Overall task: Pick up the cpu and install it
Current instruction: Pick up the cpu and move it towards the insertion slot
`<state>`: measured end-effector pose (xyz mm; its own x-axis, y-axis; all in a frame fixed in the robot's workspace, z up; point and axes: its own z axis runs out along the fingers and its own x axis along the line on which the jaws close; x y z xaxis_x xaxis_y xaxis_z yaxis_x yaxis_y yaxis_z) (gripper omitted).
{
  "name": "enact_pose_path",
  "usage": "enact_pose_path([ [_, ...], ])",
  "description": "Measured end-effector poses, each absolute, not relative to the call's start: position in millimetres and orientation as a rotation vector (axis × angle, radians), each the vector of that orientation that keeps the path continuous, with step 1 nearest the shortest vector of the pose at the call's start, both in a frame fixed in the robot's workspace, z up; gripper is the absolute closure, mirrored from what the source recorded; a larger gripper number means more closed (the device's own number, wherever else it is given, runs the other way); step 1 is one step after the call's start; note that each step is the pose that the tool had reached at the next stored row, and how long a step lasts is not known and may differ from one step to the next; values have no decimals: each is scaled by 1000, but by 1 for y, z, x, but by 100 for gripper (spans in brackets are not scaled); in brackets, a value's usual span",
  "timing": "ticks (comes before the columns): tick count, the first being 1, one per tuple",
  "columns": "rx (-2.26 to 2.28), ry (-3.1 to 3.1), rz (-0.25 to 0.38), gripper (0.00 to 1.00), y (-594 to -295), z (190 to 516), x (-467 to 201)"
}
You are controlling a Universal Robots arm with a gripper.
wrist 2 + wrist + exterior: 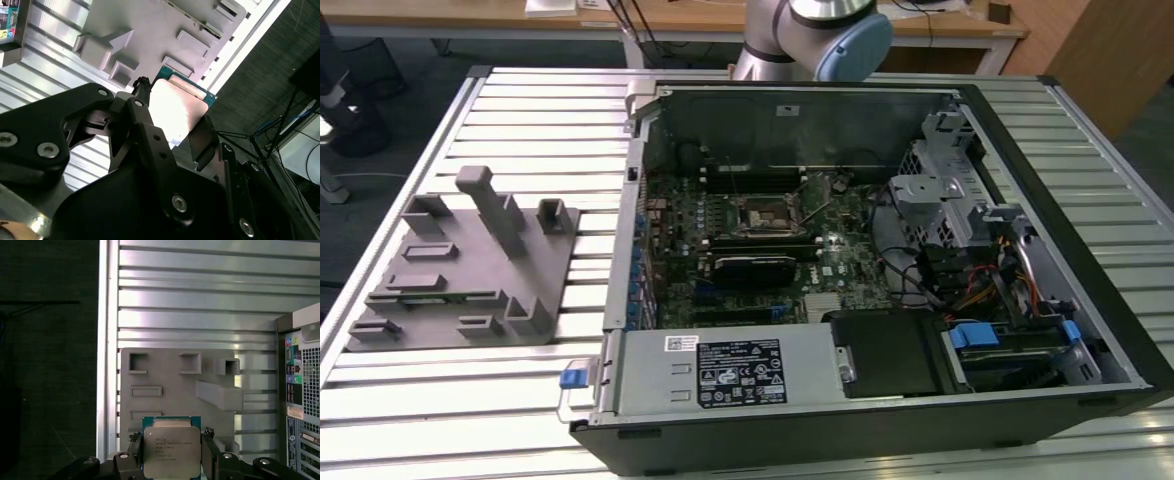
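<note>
In both wrist views the cpu [171,451] [176,106], a square chip with a pale silver top and green rim, sits between my gripper's two black fingers. The gripper [171,442] [172,125] is shut on it, one finger [134,450] on each side edge. The chip hangs in the air over the near edge of the grey plastic block [175,385] [150,30]. In the exterior view the black socket frame [757,212] lies on the motherboard inside the open computer case [854,400]. My arm's base [814,35] rises behind the case.
The grey block with upright posts [467,260] rests on the ribbed metal table [520,110], on the exterior view's left of the case. Drive cages and cables [974,230] fill the case's right side. The case's rear panel [305,390] stands beside the block.
</note>
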<state>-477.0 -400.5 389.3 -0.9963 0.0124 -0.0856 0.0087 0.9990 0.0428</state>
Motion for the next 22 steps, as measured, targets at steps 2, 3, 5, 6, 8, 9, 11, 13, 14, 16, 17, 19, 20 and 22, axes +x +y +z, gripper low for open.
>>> enact_pose_path([
  [2,16,3055,65,45,-400,389,-476],
  [3,16,3055,65,45,-400,389,-475],
  [5,16,3055,65,45,-400,389,-473],
  [6,16,3055,65,45,-400,389,-472],
  [8,16,3055,65,45,-400,389,-470],
  [9,16,3055,65,45,-400,389,-469],
  [11,16,3055,65,45,-400,389,-467],
  [13,16,3055,65,45,-400,389,-465],
  [14,16,3055,65,45,-400,389,-465],
  [16,16,3055,65,45,-400,389,-463],
  [17,16,3055,65,45,-400,389,-462],
  [19,16,3055,65,45,-400,389,-460],
  [20,16,3055,65,45,-400,389,-459],
  [22,16,3055,65,45,-400,389,-457],
])
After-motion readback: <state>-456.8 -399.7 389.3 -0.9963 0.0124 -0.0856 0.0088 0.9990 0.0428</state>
